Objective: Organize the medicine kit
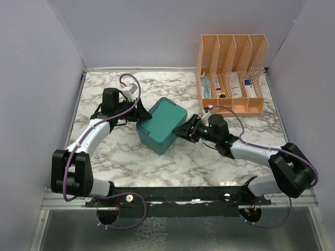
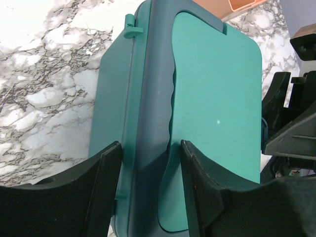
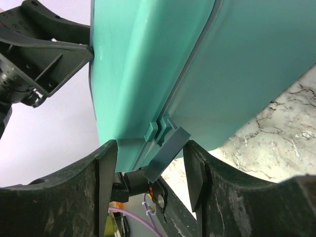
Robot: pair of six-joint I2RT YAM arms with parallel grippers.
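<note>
Two arms rise from the near edge of the table (image 1: 157,162): the left arm (image 1: 89,136) and the right arm (image 1: 251,151) both bend inward to a single medicine kit (image 1: 162,124). It sits mid-table, turned corner-on. The left fingers (image 1: 138,112) meet its rear left corner and the right fingers (image 1: 184,128) its right side. One orange file organizer (image 1: 230,73) with four slots stands at the back right, well apart from the kit, with small packs in its base. Pale walls (image 1: 31,78) close the left, back and right edges. Bare marble lies in front of the kit and along the back left.

From the left wrist, both black fingers fill the bottom of the view, clenched on a dark band of the kit where lid and body meet. One hinge tab (image 2: 131,27) shows at the far end. The right arm's dark fingers crowd the kit's right edge, and a corner of the organizer peeks in at the top.

From the right wrist, its two fingers stand released. One grey latch (image 3: 165,153) hangs flipped out between them, nearer the right finger, and I cannot tell whether it touches. The kit's teal wall fills the view above. The left arm's finger presses the kit's far edge at upper left, and marble shows at right.
</note>
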